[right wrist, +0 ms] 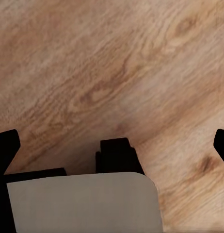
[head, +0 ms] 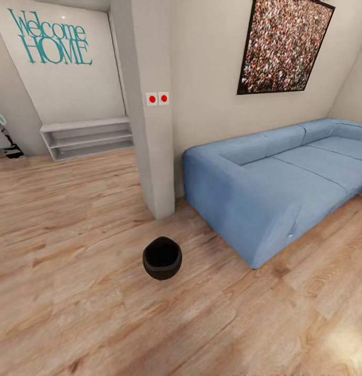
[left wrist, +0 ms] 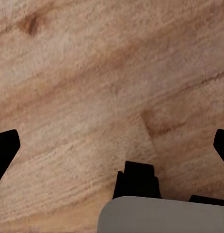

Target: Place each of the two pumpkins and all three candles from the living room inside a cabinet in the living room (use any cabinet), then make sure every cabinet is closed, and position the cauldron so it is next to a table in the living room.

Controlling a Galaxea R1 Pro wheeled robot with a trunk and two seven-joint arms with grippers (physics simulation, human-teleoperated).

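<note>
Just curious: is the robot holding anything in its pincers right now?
Nothing. Both the left pincer and right pincer are open over bare wood floor.

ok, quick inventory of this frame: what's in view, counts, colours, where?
cauldron: 1, black, upright on the floor, in front of the pillar, apart from the sofa
sofa: 1, blue, along the right-hand wall
pillar: 1, off-white, centre, left of the sofa
switch plates: 2, white with red dots, on the pillar
picture: 1, speckled, black frame, wall above the sofa
wall lettering: 1, teal, far left wall
shelf unit: 1, pale grey, low, below the lettering
floor: light wood planks
left gripper: black fingers wide apart, over the floor
right gripper: black fingers wide apart, over the floor
</note>
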